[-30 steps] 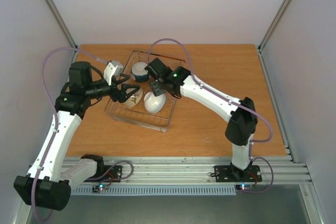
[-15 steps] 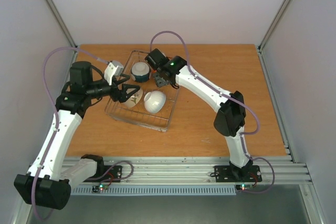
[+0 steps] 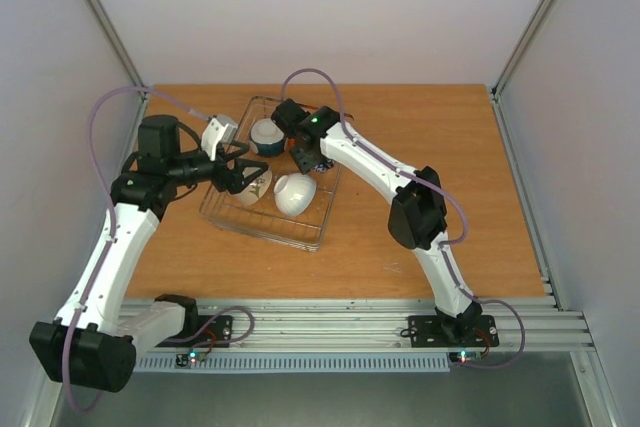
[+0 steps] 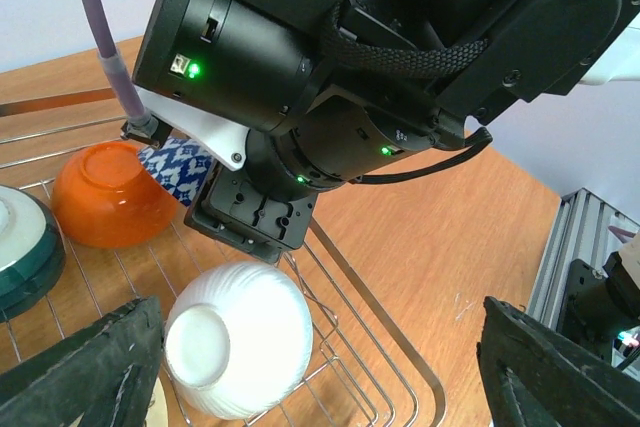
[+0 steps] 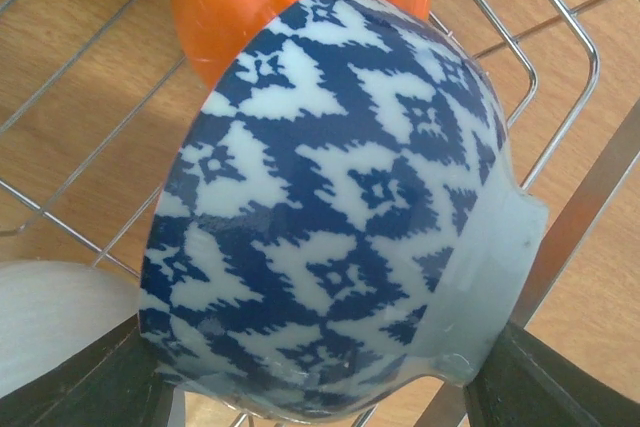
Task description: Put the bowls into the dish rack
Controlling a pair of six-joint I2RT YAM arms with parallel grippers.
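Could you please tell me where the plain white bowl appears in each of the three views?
Top external: the white bowl sits mid-picture, in the near half of the dish rack.
Left wrist: bottom centre-left, tipped with its foot toward the camera.
Right wrist: only a pale edge in the bottom left corner, probably this bowl.
Shared landmark: the dish rack's wires, under the bowl in every view.

Table (image 3: 420, 127): orange-brown wood-grain top, with faint scuffs showing in the left wrist view. Enclosure: plain white back wall (image 3: 320, 7), pale left wall (image 3: 50, 127) and right wall (image 3: 595, 127), all matte. Grey metal posts (image 3: 103, 19) rise from both far corners of the table. Near edge: ribbed aluminium rail (image 3: 340, 315), a white slotted strip (image 3: 330, 361) below it, then a flat grey surface (image 3: 350, 397). Light is even and diffuse; shadows are soft.
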